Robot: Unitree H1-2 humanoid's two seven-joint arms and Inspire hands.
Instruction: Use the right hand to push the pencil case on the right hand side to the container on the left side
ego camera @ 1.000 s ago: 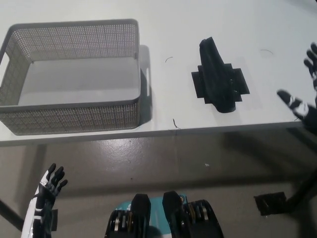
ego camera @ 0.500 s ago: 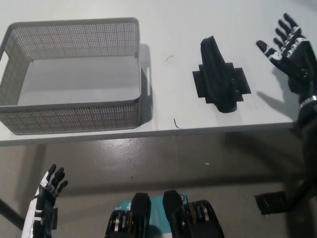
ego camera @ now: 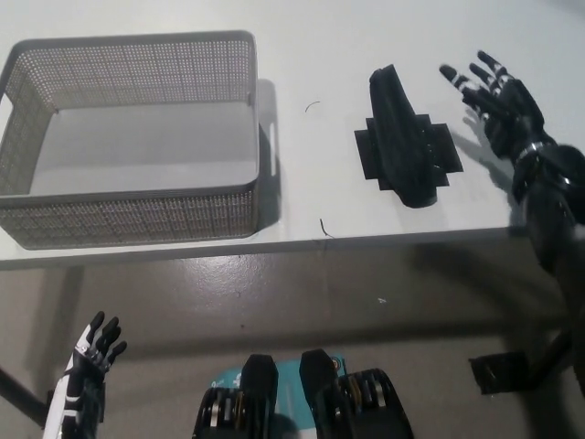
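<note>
Now the black right hand (ego camera: 498, 105) hovers over the white table (ego camera: 366, 37) with fingers spread, holding nothing, just right of the black pencil case (ego camera: 402, 142). Well left stands the grey mesh container (ego camera: 137, 215). Lower left, the white left hand (ego camera: 91, 352) rests, fingers apart.

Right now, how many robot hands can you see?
2: the white left hand hangs low at lower left, below the table; the black right hand hovers open, right of the black pencil case.
</note>
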